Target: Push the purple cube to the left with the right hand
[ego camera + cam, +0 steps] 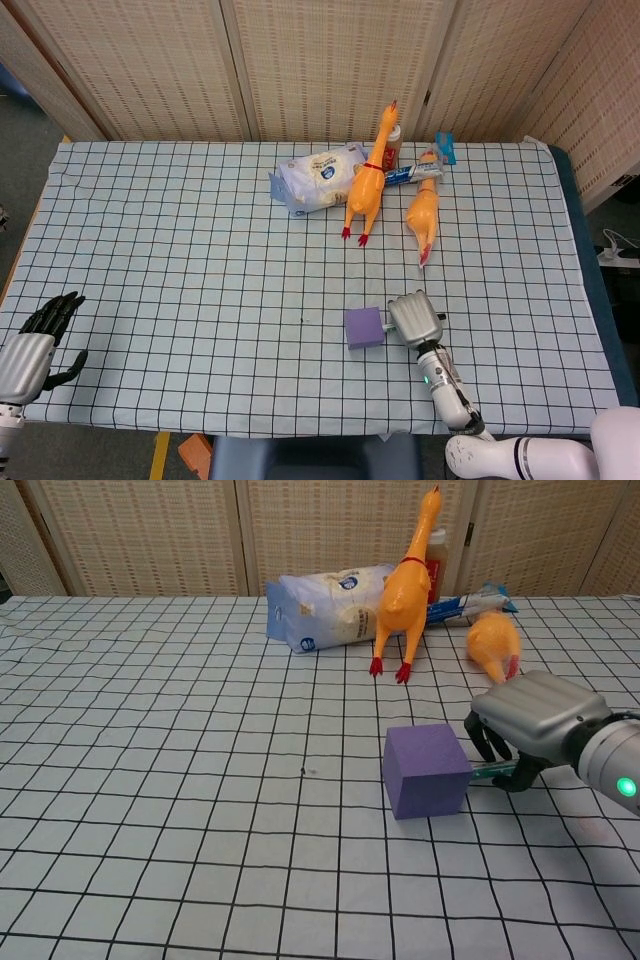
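Note:
The purple cube [364, 327] [425, 770] sits on the checked tablecloth, right of the table's middle and toward the front. My right hand [415, 318] [528, 722] is just to the right of the cube, fingers curled down, holding a thin teal stick. My left hand [36, 345] hovers at the table's front left corner in the head view, dark fingers spread and empty; the chest view does not show it.
At the back stand a white packet [318, 177], an upright rubber chicken [366, 182], a second chicken lying down [422, 214], a toothpaste tube [412, 172] and a bottle [393, 143]. A folding screen closes off the rear.

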